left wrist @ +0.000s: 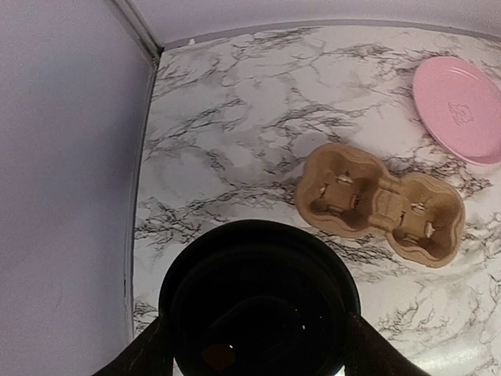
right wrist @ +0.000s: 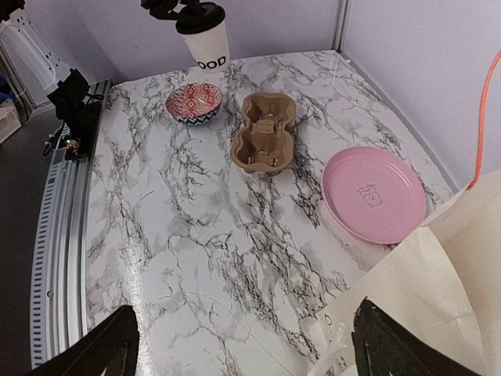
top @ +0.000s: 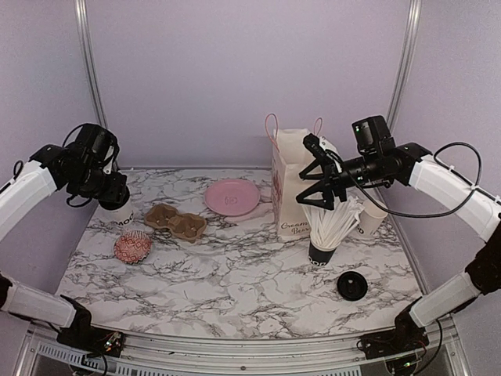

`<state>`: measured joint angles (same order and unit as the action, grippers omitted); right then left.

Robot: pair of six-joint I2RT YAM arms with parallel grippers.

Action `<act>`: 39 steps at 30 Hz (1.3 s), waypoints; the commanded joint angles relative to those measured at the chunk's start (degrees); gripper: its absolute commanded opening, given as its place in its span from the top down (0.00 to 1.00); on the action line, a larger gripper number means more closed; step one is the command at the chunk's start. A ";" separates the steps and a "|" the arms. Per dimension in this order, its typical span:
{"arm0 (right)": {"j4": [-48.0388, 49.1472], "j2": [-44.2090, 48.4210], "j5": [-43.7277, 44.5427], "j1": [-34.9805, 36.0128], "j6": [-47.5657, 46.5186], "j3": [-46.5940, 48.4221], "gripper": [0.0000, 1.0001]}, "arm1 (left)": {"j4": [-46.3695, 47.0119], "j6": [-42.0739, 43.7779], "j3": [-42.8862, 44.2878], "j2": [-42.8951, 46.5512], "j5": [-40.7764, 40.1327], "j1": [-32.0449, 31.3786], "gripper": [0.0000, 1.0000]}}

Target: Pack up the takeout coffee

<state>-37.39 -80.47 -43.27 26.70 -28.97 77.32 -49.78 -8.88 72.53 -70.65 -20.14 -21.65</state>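
Left pincer (top: 112, 194) grips the white paper takeout cup with black lid (top: 121, 213), left of the brown pulp two-cup carrier (top: 176, 222). Centre it over a socket, lower upright. Right pincer (top: 317, 186) stands wide.

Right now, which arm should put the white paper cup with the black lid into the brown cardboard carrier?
Left: left gripper clasps the cup by its lid, beside the carrier; right gripper hovers open near the white paper bag.

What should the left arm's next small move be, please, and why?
Probably carry the lidded cup rightward over the nearer pocket of the cardboard carrier: the left gripper grips the cup by its black lid, and both pockets look empty close beside it.
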 commanded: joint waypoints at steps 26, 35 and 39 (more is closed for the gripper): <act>-3.20 1.42 -1.57 -0.16 -1.59 1.92 0.07 | 3.06 -1.90 -4.43 -15.17 2.24 19.01 0.15; -5.04 3.79 8.49 -1.28 1.19 7.09 0.01 | 4.29 -0.18 -1.44 -7.13 2.26 17.47 0.06; -5.06 5.57 9.65 -11.87 4.70 7.40 0.01 | 10.98 3.01 -1.81 -0.95 3.25 12.73 0.09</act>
<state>-41.50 -78.02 -37.60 24.01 -28.18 82.02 -45.12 -9.19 68.69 -78.24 -17.04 -4.56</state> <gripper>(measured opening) 0.987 0.915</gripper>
